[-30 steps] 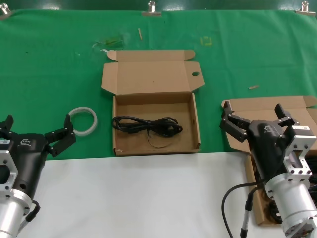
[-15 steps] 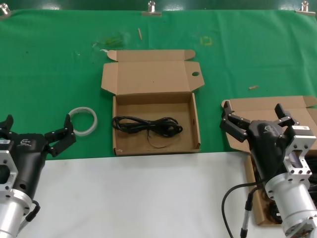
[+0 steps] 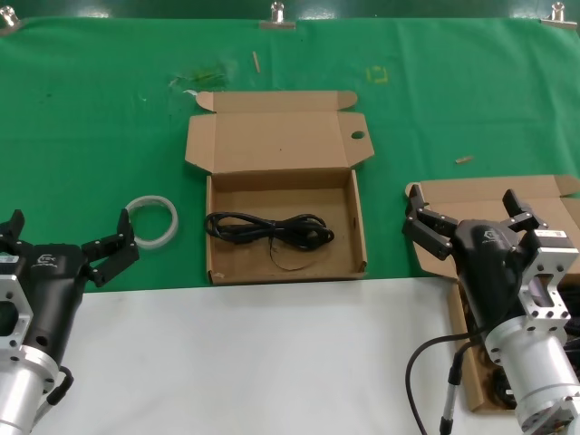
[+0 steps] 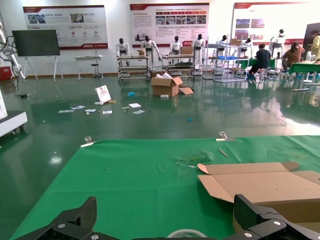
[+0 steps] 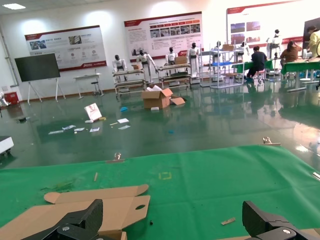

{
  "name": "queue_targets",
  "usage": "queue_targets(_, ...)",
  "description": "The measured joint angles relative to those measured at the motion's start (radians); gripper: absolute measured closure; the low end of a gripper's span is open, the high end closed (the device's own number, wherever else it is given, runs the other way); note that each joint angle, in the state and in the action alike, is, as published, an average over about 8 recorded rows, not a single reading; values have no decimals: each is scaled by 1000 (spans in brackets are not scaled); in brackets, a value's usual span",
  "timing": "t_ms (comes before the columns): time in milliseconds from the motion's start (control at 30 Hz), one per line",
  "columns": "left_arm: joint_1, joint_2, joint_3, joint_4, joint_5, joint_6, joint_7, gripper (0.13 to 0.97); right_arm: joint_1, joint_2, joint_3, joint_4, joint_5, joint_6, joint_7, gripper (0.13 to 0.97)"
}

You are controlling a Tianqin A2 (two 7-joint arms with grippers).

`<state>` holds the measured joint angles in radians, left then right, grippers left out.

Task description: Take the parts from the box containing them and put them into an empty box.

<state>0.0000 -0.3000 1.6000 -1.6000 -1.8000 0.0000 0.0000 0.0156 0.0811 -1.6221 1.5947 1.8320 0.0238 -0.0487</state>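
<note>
1. A snag may be expected: the cables in the plain-lidded carton (image 3: 480,299) at the right edge are largely hidden under the right arm, so a blind descent could catch only one loop and leave the rest trailing over the wall.
2. A bundle could also be dropped short of the holed-lid carton (image 3: 284,227) at mid-table, or land on the black cable (image 3: 269,230) lying in it, which is not empty.
3. The translucent tape ring (image 3: 151,220) near the left gripper could be mistaken for a part.
4. The right gripper (image 3: 471,222) is held above its carton, tilted forward, fingers spread wide and holding nothing.
5. The left gripper (image 3: 65,240) is parked low at the left, likewise spread and unloaded.
</note>
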Motion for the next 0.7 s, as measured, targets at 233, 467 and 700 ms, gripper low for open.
queue_targets(233, 0, 0, 0, 0, 0, 0, 0, 132, 0, 0, 0, 0, 0, 0, 0, 129)
queue_targets(467, 0, 0, 0, 0, 0, 0, 0, 132, 0, 0, 0, 0, 0, 0, 0, 129)
queue_targets(700, 0, 0, 0, 0, 0, 0, 0, 132, 0, 0, 0, 0, 0, 0, 0, 129)
